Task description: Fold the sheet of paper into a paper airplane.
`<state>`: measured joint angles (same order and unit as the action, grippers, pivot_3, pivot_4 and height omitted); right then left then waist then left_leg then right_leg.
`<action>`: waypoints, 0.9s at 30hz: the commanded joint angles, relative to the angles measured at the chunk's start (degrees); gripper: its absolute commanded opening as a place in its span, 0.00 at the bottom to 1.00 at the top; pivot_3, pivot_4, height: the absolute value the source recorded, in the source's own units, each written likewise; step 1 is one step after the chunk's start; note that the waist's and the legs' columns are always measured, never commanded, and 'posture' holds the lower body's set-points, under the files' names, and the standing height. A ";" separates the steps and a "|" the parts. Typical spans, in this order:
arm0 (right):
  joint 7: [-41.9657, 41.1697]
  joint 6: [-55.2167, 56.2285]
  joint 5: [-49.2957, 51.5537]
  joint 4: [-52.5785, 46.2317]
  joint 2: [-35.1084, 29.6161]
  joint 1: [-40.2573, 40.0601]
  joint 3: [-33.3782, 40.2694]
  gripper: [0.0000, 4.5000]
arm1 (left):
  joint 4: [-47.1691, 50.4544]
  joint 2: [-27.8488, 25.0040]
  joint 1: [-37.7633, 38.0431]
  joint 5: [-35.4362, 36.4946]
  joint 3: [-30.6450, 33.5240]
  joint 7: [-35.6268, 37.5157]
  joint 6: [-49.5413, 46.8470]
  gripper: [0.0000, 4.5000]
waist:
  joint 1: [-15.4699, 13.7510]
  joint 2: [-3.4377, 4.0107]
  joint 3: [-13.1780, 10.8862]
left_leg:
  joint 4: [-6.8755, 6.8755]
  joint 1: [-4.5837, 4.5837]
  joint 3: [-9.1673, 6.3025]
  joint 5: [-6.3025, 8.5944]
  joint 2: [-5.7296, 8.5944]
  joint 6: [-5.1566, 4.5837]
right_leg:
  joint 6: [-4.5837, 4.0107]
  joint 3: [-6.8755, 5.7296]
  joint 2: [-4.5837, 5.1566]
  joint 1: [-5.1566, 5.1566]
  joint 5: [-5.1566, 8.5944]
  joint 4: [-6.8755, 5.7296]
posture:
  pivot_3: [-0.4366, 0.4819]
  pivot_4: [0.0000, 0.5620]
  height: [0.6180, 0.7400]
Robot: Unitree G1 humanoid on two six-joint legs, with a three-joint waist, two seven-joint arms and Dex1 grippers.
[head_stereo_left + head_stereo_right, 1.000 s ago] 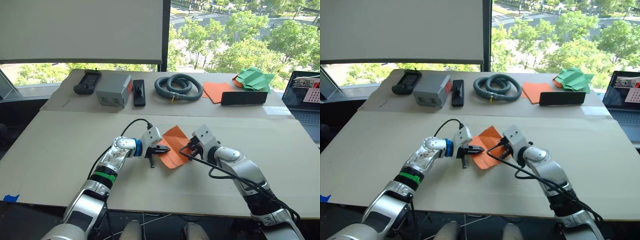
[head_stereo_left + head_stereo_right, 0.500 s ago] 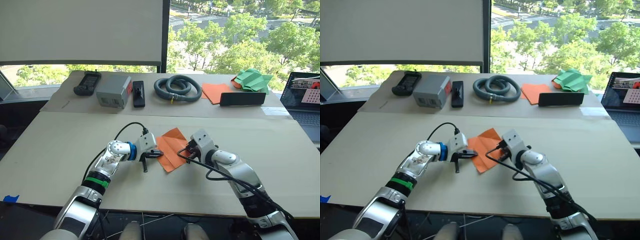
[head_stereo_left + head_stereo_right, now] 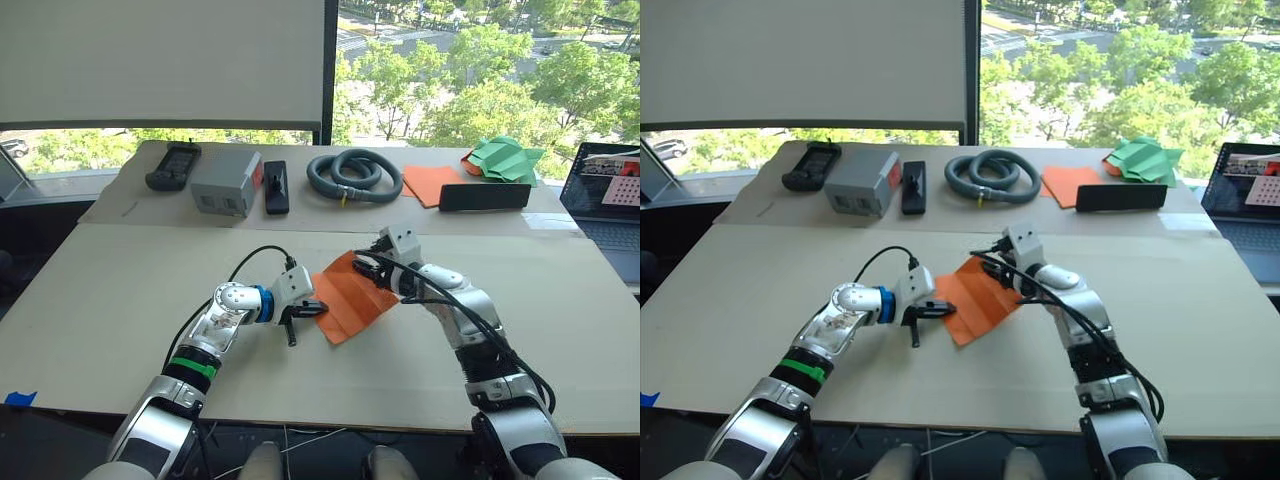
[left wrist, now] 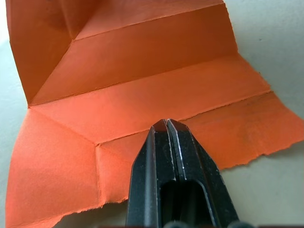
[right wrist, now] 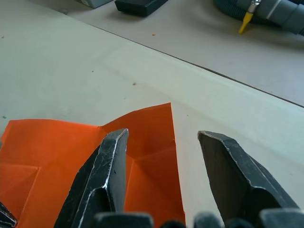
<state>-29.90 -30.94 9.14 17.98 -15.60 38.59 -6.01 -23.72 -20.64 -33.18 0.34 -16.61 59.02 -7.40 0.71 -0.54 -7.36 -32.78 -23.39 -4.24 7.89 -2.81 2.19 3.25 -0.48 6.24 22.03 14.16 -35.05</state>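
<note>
Creased thin orange sheet of paper [image 3: 352, 297] flat mid-table [image 3: 120, 300]. Left tool [image 4: 167, 124] clenched, tips on near-left edge. Right tool [image 5: 161, 137] released, straddling far corner; sheet's right edge hidden behind it.

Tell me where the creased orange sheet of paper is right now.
The sheet of paper lies on the near table at the centre of the eye views, between the left gripper and the right gripper.

The table [image 3: 120, 300] is seen from the head by both eye views, facing forward and down, with almost the same scene shared. The paper [image 4: 142, 90] is seen very close by each wrist view, looking along its own fingers.
</note>
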 commanded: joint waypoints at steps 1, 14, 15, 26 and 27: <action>-2.96 4.83 -1.08 4.78 0.05 3.90 -0.68 0.58 | 0.89 -0.41 1.05 -0.14 -0.26 -0.05 -1.00 0.00 | 0.05 0.01 0.00 | 0.00 0.00 0.00 0.00 0.00 0.00 | 0.03 0.01 0.00 0.00 -0.02 0.00 | 0.48 0.27 0.77; -9.95 8.09 -3.28 9.93 -1.20 6.02 -2.41 0.01 | 3.23 -2.07 2.39 0.22 0.99 -0.10 -2.40 0.00 | 0.26 0.03 0.00 | 0.04 0.04 0.00 -0.01 0.00 -0.01 | 0.06 0.10 -0.05 0.01 -0.04 -0.08 | 0.48 0.27 0.77; -10.03 8.08 -3.52 9.83 -1.24 5.91 -2.41 0.01 | 3.24 -2.17 2.36 0.24 1.03 -0.08 -2.40 0.00 | 0.28 0.03 0.00 | 0.04 0.04 0.00 -0.01 0.00 -0.01 | 0.04 0.10 -0.05 0.02 -0.03 -0.09 | 0.48 0.27 0.77; -0.70 -10.08 -2.63 -10.62 -0.62 -3.24 2.81 0.01 | 7.39 -7.50 -0.83 2.66 4.21 2.66 -3.35 0.00 | 0.23 0.05 0.00 | 0.06 0.02 0.00 -0.01 0.00 -0.01 | 0.03 0.14 -0.06 0.08 -0.03 -0.12 | 0.48 0.27 0.77; 1.00 -13.56 -1.87 -13.60 0.28 -4.12 4.08 0.01 | 8.04 -8.05 -1.11 3.17 4.82 2.90 -3.60 0.00 | 0.16 0.05 -0.01 | 0.06 0.01 0.01 0.00 0.00 -0.01 | 0.02 0.16 -0.06 0.10 -0.02 -0.12 | 0.48 0.27 0.77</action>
<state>-31.99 -38.70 4.90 11.00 -16.32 34.59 -4.54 -18.86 -27.58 -31.99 2.02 -14.16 61.26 -10.74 0.87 -0.49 -7.37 -32.69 -23.46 -4.24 7.89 -2.83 2.18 3.23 -0.32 6.16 22.18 14.16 -35.19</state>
